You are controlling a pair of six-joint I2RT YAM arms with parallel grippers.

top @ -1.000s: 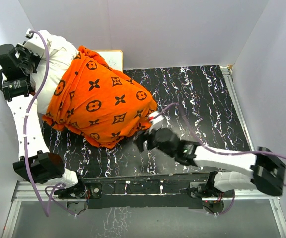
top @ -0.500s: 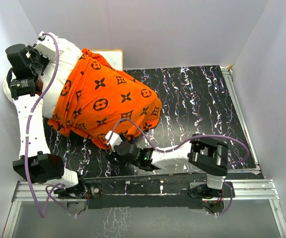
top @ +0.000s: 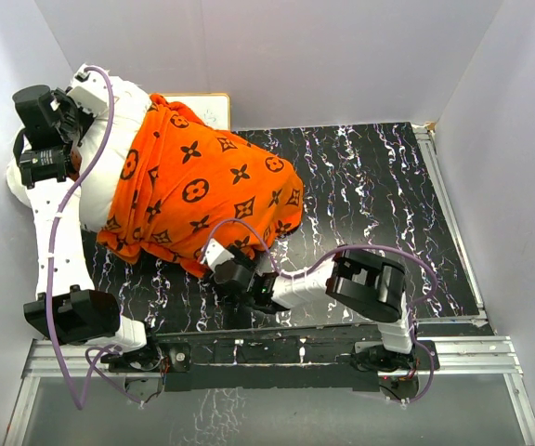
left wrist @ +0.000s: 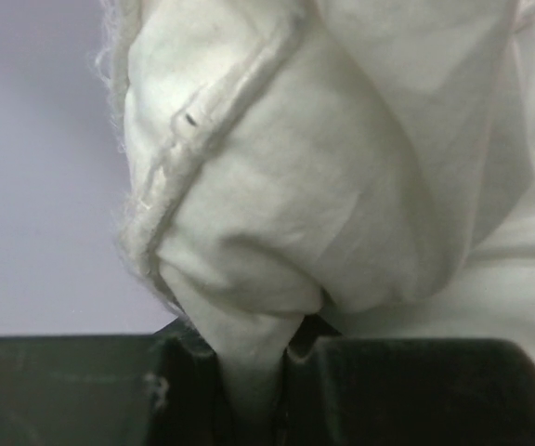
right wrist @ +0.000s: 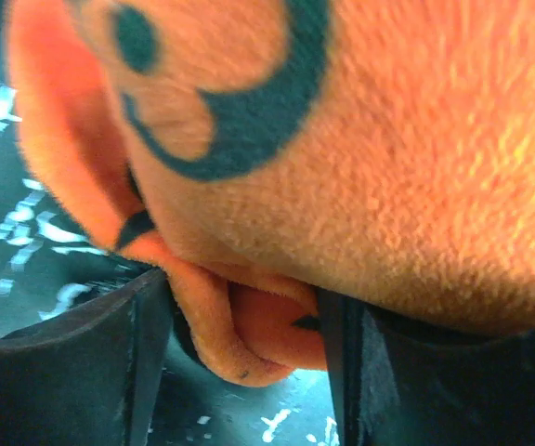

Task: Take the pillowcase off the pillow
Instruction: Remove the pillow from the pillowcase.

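The orange pillowcase (top: 202, 186) with dark motifs covers most of the white pillow (top: 96, 200), which lies at the table's left. My left gripper (top: 74, 119) is at the pillow's far left corner. In the left wrist view it (left wrist: 249, 390) is shut on a pinch of the pillow's white fabric (left wrist: 342, 186). My right gripper (top: 219, 268) is at the pillowcase's near edge. In the right wrist view it (right wrist: 247, 311) is open, with a folded hem of the pillowcase (right wrist: 388, 139) lying between its fingers (right wrist: 142, 353).
A small framed whiteboard (top: 210, 104) leans at the back wall behind the pillow. The black marbled table top (top: 370, 186) stretches to the right. White walls close in on the left, back and right.
My right arm has swung left and folded in, bringing its gripper to the pillowcase's near edge. My left gripper has shifted slightly right with the pillow corner.
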